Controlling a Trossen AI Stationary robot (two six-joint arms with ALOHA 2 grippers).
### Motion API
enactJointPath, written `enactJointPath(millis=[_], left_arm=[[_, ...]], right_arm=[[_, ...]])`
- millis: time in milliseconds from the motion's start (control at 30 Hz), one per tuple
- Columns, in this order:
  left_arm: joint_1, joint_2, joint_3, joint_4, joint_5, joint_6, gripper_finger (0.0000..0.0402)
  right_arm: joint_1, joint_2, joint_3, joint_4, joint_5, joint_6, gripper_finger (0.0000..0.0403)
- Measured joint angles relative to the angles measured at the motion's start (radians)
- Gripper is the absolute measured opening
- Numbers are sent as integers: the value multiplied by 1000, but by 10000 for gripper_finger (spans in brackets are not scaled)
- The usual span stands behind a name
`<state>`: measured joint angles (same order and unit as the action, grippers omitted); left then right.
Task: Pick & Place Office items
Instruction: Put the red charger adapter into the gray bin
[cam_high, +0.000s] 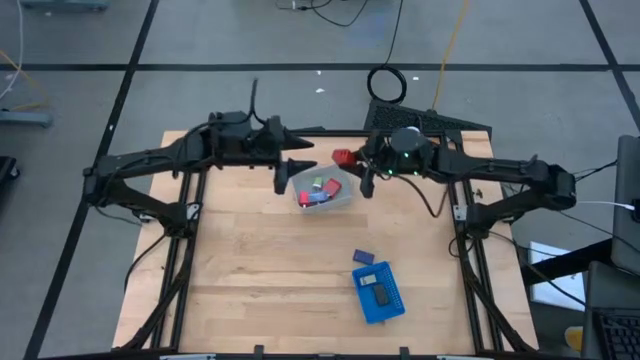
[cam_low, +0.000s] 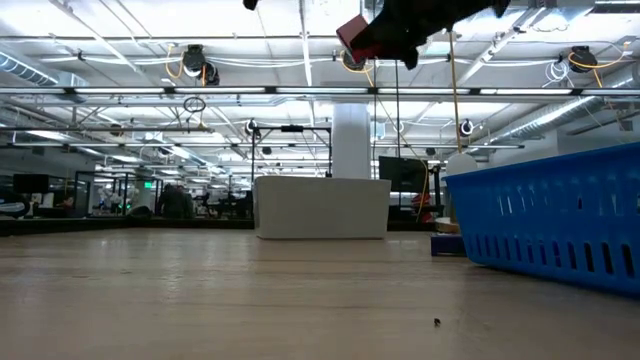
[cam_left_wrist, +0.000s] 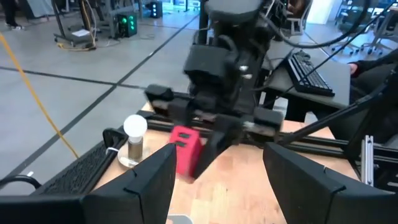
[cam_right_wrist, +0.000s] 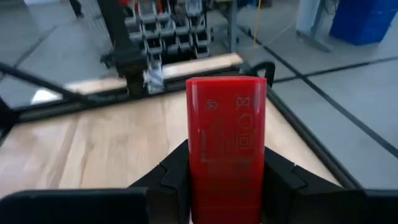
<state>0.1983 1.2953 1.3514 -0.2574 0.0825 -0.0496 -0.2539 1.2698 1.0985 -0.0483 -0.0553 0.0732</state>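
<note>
Fingers of the right gripper (cam_right_wrist: 227, 186) pinch a red block (cam_right_wrist: 226, 149) between them, and we see it held high above the far edge of the bench (cam_high: 260, 270), just beside the pale bin (cam_high: 325, 192). From the low view the block (cam_low: 355, 38) hangs well clear of the wood. We judge this to be the carry step: one office item lifted and now on its way to the pale bin.

Next, we think the arm must move a little to the left, come down over the bin, and only then spread its fingers. One dark piece already lies in the blue tray, and a dark blue piece (cam_high: 363, 258) sits on the wood just beside its far end.

More coloured pieces (cam_high: 322, 191) lie in the bin. Across it, the left gripper (cam_high: 285, 168) hovers with its fingers (cam_left_wrist: 143, 186) spread wide; we would keep the red block's path away from it.
</note>
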Motion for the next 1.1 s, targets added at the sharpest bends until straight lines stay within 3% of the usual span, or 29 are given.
enactJointPath(millis=[333,1100], left_arm=[[4,-23,0,-2,0,3,244],[4,-22,0,27,-3,-41,244]], right_arm=[[-81,154,0,198,-180,47,112],[-132,395,1,229,-291,19,112]])
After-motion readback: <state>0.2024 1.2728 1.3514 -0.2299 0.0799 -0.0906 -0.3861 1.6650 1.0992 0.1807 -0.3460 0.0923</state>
